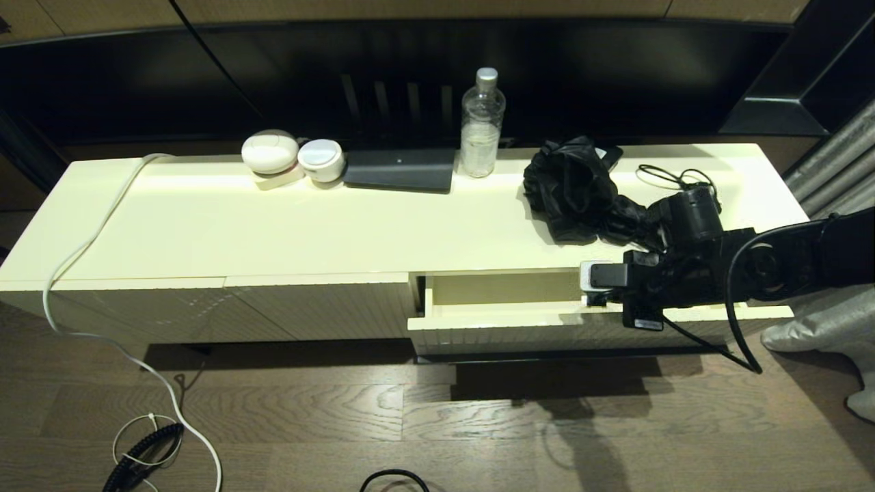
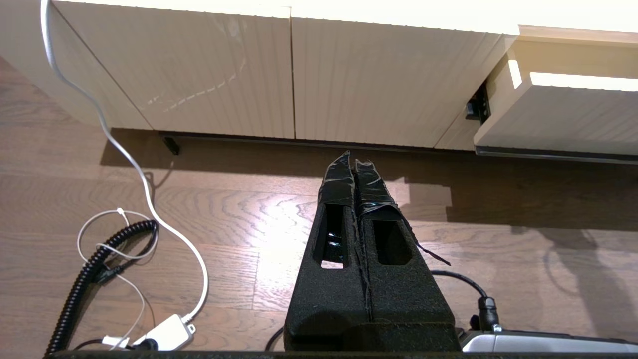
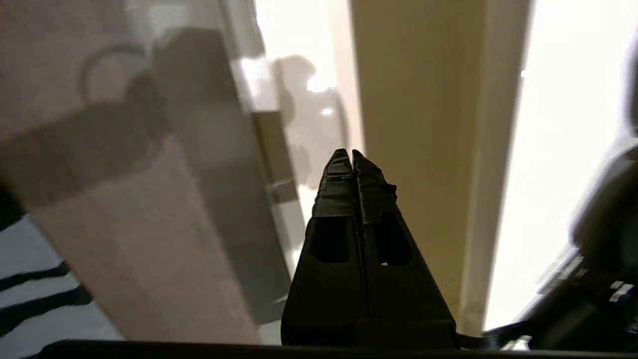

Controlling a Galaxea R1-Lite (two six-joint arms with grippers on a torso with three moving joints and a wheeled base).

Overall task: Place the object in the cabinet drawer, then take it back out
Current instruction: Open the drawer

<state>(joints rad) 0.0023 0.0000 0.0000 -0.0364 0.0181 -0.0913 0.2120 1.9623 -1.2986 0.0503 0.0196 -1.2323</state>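
Note:
The black folding umbrella (image 1: 580,191) lies as a loose bundle of shiny fabric on the cabinet top, behind the drawer. The cream cabinet drawer (image 1: 499,290) is pulled partway out at the right and the part of its interior that shows is bare; its ribbed front (image 2: 563,117) also appears in the left wrist view. My right arm (image 1: 683,273) reaches in from the right over the drawer's right half. The right gripper (image 3: 351,152) is shut on nothing, above the drawer's front edge. My left gripper (image 2: 351,155) is shut and empty, parked low over the wooden floor in front of the cabinet.
On the cabinet top stand a clear bottle (image 1: 482,123), two white round cases (image 1: 270,152), a flat dark box (image 1: 400,169) and a thin black cable (image 1: 677,178). A white cable (image 1: 102,225) runs down to the floor. A coiled black cord (image 2: 94,269) lies on the floor.

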